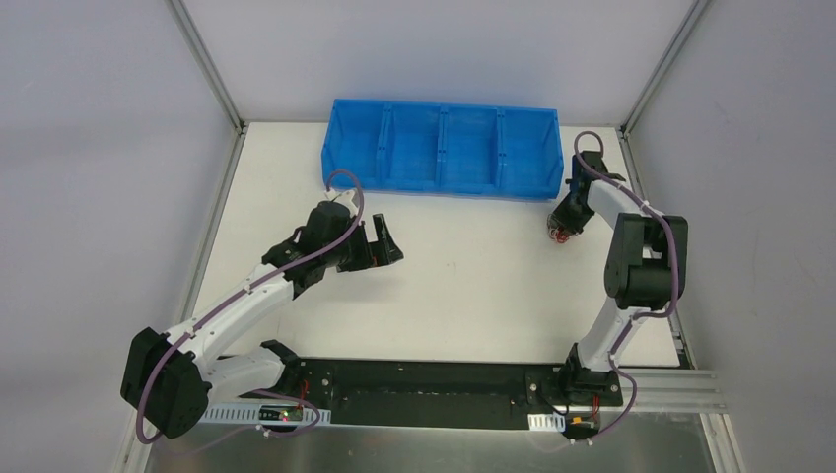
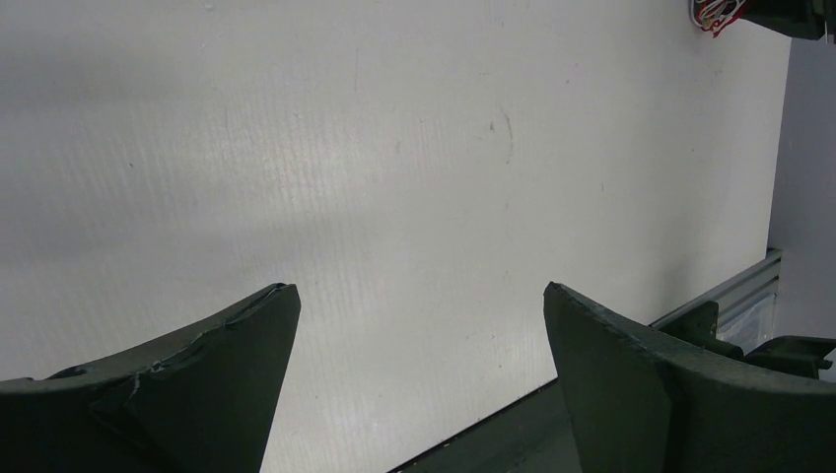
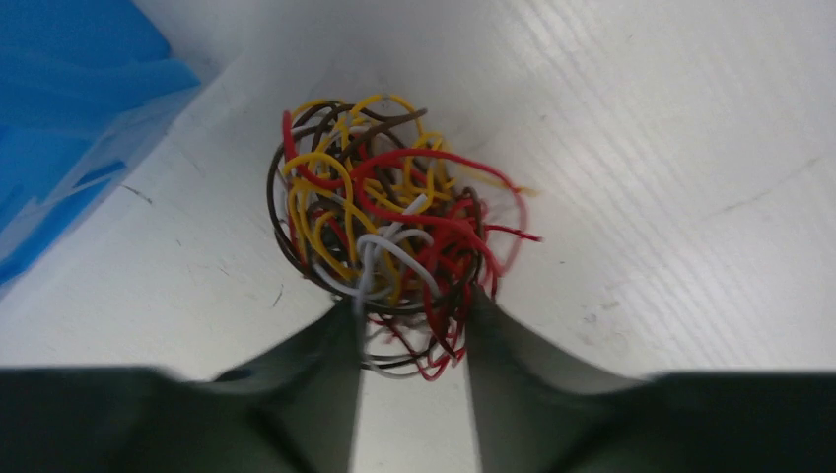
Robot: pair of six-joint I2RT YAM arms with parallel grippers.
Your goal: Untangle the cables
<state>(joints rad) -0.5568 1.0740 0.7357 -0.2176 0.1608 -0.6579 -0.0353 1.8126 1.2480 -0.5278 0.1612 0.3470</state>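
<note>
The cables point(image 3: 384, 217) are a small tangled ball of thin red, yellow, white and dark brown wires, lying on the white table near the blue bin's right end point(image 1: 562, 235). My right gripper point(image 3: 412, 301) has its two fingers pressed against the near side of the ball, with several loops caught between them; the fingers look blurred. In the top view the right gripper point(image 1: 564, 229) points down onto the ball. My left gripper point(image 2: 419, 291) is wide open over bare table with nothing between its fingers, far to the left point(image 1: 386, 241). The ball shows at the left wrist view's top right corner point(image 2: 712, 15).
A blue bin point(image 1: 444, 148) with several compartments stands at the back of the table; its corner lies just behind the ball point(image 3: 59, 118). A black base plate point(image 1: 424, 389) runs along the near edge. Grey walls close in both sides.
</note>
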